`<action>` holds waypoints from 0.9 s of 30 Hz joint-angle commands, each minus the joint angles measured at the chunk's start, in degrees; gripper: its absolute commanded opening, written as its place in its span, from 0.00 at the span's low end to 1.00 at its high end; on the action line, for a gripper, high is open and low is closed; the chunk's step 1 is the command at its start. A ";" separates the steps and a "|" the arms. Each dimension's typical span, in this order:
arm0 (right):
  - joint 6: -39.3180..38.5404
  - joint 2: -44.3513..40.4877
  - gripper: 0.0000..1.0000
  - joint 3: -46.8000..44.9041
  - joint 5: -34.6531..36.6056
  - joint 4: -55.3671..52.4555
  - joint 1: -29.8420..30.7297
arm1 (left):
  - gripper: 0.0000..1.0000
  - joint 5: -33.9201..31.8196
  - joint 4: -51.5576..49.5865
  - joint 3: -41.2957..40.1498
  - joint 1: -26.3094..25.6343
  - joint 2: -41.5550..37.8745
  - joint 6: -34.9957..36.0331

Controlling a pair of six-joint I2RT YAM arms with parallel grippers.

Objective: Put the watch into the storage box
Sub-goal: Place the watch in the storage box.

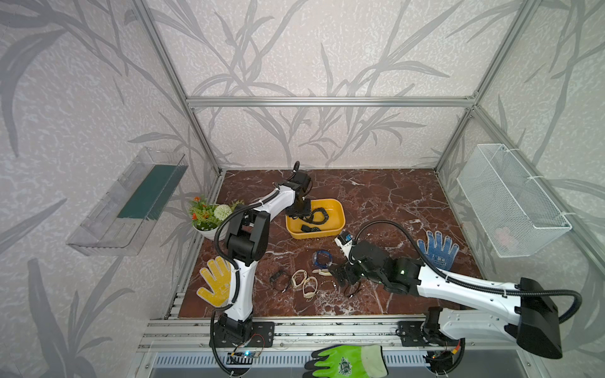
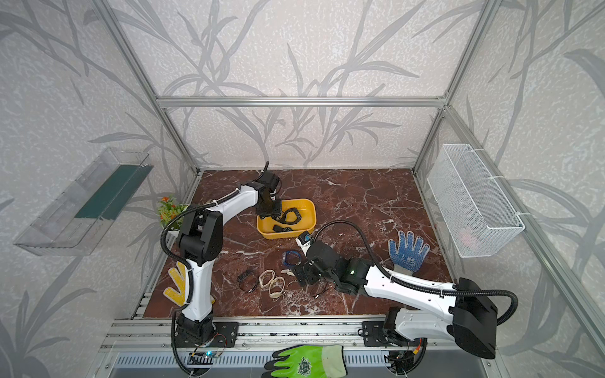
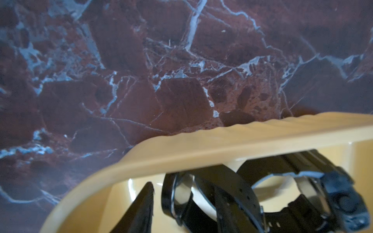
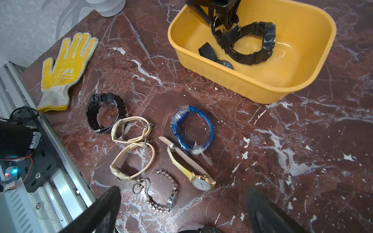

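The yellow storage box (image 1: 314, 234) (image 2: 284, 234) (image 4: 262, 86) stands mid-table. Inside it lie a big black watch (image 4: 252, 42) and a small round-dialled one (image 4: 224, 63). My left gripper (image 1: 296, 214) (image 2: 270, 212) (image 3: 187, 193) reaches down into the box's left end, its jaws open. A black watch (image 3: 173, 197) (image 4: 217, 28) sits between them, and a gap shows beside one finger (image 3: 141, 209). My right gripper (image 1: 342, 276) (image 4: 183, 201) hovers wide open above a silver bracelet watch (image 4: 161, 193). Several more watches lie on the table, among them blue (image 4: 191, 129), gold-faced (image 4: 201, 181) and black (image 4: 103, 113).
A potted plant (image 1: 209, 216) stands left of the box. A yellow glove (image 1: 216, 281) lies front left, a blue glove (image 1: 438, 248) right, and a green glove (image 1: 347, 361) on the front rail. A clear shelf tray (image 1: 131, 203) and a wire basket (image 1: 510, 199) hang on the side walls.
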 commanded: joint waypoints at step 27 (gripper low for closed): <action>-0.15 -1.83 0.97 0.85 4.29 -1.06 -0.42 | 0.73 -2.76 4.82 -40.66 -14.52 -46.09 -11.79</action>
